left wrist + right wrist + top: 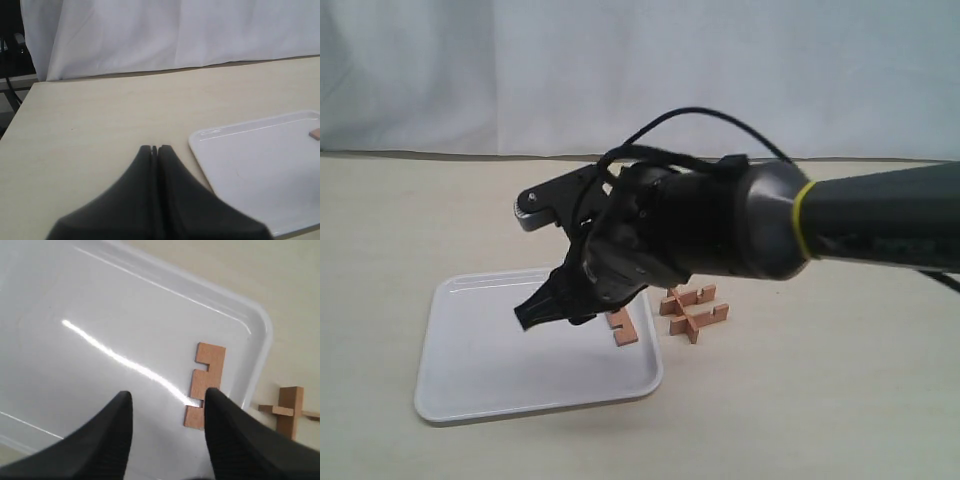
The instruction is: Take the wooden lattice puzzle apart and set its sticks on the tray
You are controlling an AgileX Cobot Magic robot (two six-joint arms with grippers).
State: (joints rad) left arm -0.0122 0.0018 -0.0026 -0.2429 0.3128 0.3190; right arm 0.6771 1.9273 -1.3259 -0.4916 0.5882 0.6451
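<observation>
One stick (205, 385) lies on the tray (490, 365) beneath the right tool (167, 400), released and empty, the left tool (155, 148) is clenched on nothing, and the wooden lattice puzzle (692, 310) sits on the tabletop (820, 400) just beside the tray, seemingly light, stiff, best pinched by a protruding end

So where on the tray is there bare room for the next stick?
Most of the tray is bare: everything from its left rim, in the exterior view, across to the single stick near the right rim. That side is crowded: the stick, the remaining puzzle on the table beyond, and the open right pincer overhead.
</observation>
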